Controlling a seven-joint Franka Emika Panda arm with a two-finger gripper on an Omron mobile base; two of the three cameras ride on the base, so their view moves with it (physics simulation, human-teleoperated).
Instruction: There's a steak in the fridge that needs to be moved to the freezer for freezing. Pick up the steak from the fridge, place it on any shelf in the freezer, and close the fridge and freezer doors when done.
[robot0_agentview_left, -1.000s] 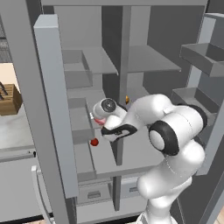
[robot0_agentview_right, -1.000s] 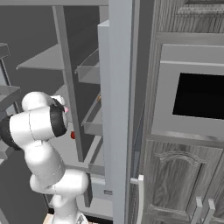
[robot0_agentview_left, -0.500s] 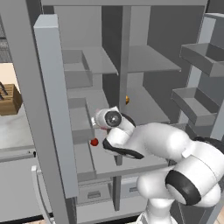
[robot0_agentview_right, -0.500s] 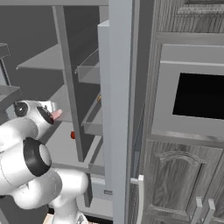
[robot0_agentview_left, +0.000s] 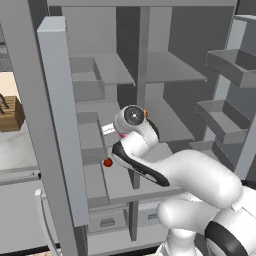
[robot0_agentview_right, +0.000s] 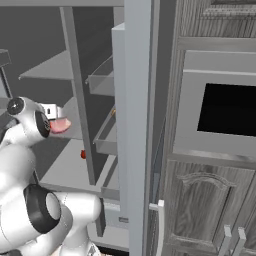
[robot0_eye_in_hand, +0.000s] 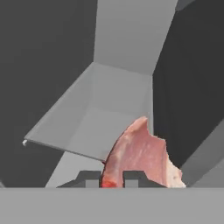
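Observation:
My gripper (robot0_eye_in_hand: 111, 177) is shut on the steak (robot0_eye_in_hand: 142, 153), a pink-red slab that sticks up from between the finger tips. In the left base view the gripper (robot0_agentview_left: 114, 132) reaches into the tall grey unit beside its centre divider, with the steak (robot0_agentview_left: 122, 134) a pink sliver under the hand. From the right base view the steak (robot0_agentview_right: 60, 125) hangs at the gripper (robot0_agentview_right: 54, 118). A light grey shelf (robot0_eye_in_hand: 100, 118) lies just ahead of the steak, in the left half, which looks like the fridge. Both doors stand open: the left one (robot0_agentview_left: 60, 125) and the right one (robot0_agentview_left: 225, 100) with its door bins.
A small red ball (robot0_agentview_left: 107, 162) (robot0_agentview_right: 83, 154) sits on a lower shelf of the left half. A small orange ball (robot0_agentview_right: 113, 113) lies on a shelf right of the divider (robot0_agentview_left: 142, 75). The right door's edge (robot0_agentview_right: 137, 125) stands beside wooden cabinets with a built-in oven (robot0_agentview_right: 225, 110).
The arm's elbow has swung down and to the right while the hand drew back from the left compartment. The steak has stayed in the grip and moved with the hand.

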